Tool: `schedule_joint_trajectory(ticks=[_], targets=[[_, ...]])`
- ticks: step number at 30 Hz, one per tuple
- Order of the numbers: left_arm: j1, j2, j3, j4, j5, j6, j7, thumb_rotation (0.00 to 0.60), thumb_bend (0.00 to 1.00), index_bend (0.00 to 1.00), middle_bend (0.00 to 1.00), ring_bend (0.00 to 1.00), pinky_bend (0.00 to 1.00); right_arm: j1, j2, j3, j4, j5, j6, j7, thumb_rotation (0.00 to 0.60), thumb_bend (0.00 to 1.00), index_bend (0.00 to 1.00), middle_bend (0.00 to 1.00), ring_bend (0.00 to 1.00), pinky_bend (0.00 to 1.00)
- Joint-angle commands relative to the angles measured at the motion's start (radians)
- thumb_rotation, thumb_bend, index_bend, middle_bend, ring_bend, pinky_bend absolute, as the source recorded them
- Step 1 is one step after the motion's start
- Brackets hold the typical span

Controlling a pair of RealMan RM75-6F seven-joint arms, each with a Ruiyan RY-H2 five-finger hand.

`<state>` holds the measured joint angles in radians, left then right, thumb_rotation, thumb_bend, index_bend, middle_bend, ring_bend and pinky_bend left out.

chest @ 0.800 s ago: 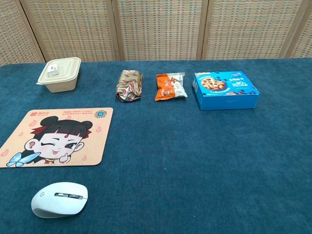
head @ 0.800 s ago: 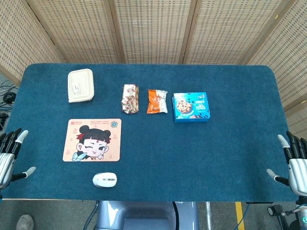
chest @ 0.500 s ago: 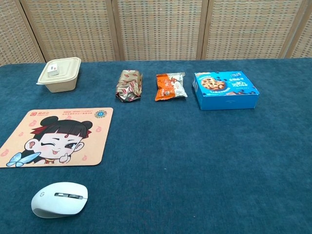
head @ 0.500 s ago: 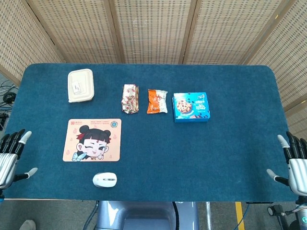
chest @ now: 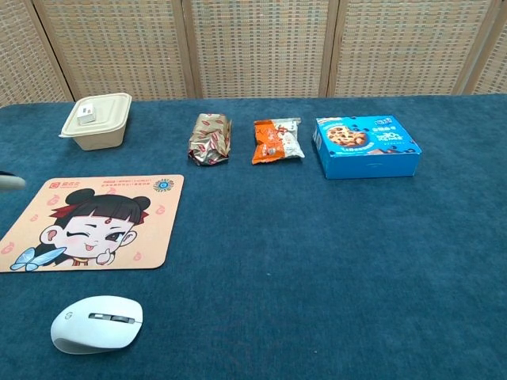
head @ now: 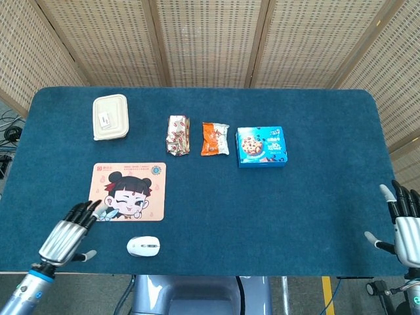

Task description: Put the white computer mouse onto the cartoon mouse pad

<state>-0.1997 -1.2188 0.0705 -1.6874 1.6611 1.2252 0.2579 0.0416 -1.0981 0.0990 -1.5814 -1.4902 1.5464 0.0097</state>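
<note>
The white computer mouse (head: 144, 247) (chest: 97, 322) lies on the blue table near the front edge, just below the cartoon mouse pad (head: 126, 191) (chest: 90, 221). My left hand (head: 67, 232) hovers over the table left of the mouse, fingers spread and empty, fingertips near the pad's lower left corner. Only a fingertip of it shows at the left edge of the chest view. My right hand (head: 405, 224) stays at the table's right front edge, fingers apart, holding nothing.
Along the back stand a beige lidded food box (head: 109, 117) (chest: 97, 120), a brown snack packet (head: 177, 134) (chest: 210, 138), an orange snack packet (head: 214, 138) (chest: 276, 140) and a blue cookie box (head: 262, 146) (chest: 364, 146). Woven screens stand behind the table.
My left hand has moved from the table's left edge inward to the right, over the table toward the mouse and pad. The right hand and all objects stayed put.
</note>
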Motion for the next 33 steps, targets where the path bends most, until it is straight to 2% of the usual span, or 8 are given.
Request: schedule_joint_trajectory(ticks=[1, 4, 9, 14, 23, 26, 33], targets=[[-0.059, -0.093, -0.005, 0.022, -0.025, -0.099, 0.065, 0.600, 0.00, 0.00, 0.00, 0.00, 0.11, 0.000, 0.003, 0.002, 0.002, 0.005, -0.001, 0.008, 0.600, 0.00, 0.00, 0.00, 0.00, 0.00], [-0.089, -0.138, -0.008, 0.023, -0.047, -0.153, 0.102, 0.600, 0.00, 0.00, 0.00, 0.00, 0.11, -0.002, 0.007, 0.006, 0.004, 0.012, -0.001, 0.022, 0.600, 0.00, 0.00, 0.00, 0.00, 0.00], [-0.106, -0.178, -0.013, 0.022, -0.068, -0.172, 0.161, 0.600, 0.00, 0.00, 0.00, 0.00, 0.13, -0.002, 0.014, 0.012, 0.006, 0.024, -0.007, 0.046, 0.600, 0.00, 0.00, 0.00, 0.00, 0.00], [-0.105, -0.229, -0.012, 0.045, -0.089, -0.162, 0.224, 0.600, 0.00, 0.00, 0.07, 0.10, 0.20, -0.002, 0.018, 0.014, 0.008, 0.029, -0.010, 0.059, 0.600, 0.00, 0.00, 0.00, 0.00, 0.00], [-0.124, -0.275, -0.002, 0.061, -0.125, -0.191, 0.243, 0.600, 0.00, 0.00, 0.11, 0.13, 0.25, -0.001, 0.018, 0.014, 0.009, 0.031, -0.013, 0.063, 0.600, 0.00, 0.00, 0.00, 0.00, 0.00], [-0.129, -0.291, 0.000, 0.069, -0.125, -0.189, 0.245, 0.600, 0.00, 0.04, 0.14, 0.17, 0.27, -0.001, 0.019, 0.015, 0.009, 0.032, -0.013, 0.064, 0.600, 0.00, 0.00, 0.00, 0.00, 0.00], [-0.129, -0.333, 0.003, 0.090, -0.134, -0.172, 0.255, 0.600, 0.03, 0.24, 0.33, 0.35, 0.40, 0.000, 0.017, 0.014, 0.012, 0.032, -0.017, 0.065, 0.600, 0.00, 0.00, 0.00, 0.00, 0.00]])
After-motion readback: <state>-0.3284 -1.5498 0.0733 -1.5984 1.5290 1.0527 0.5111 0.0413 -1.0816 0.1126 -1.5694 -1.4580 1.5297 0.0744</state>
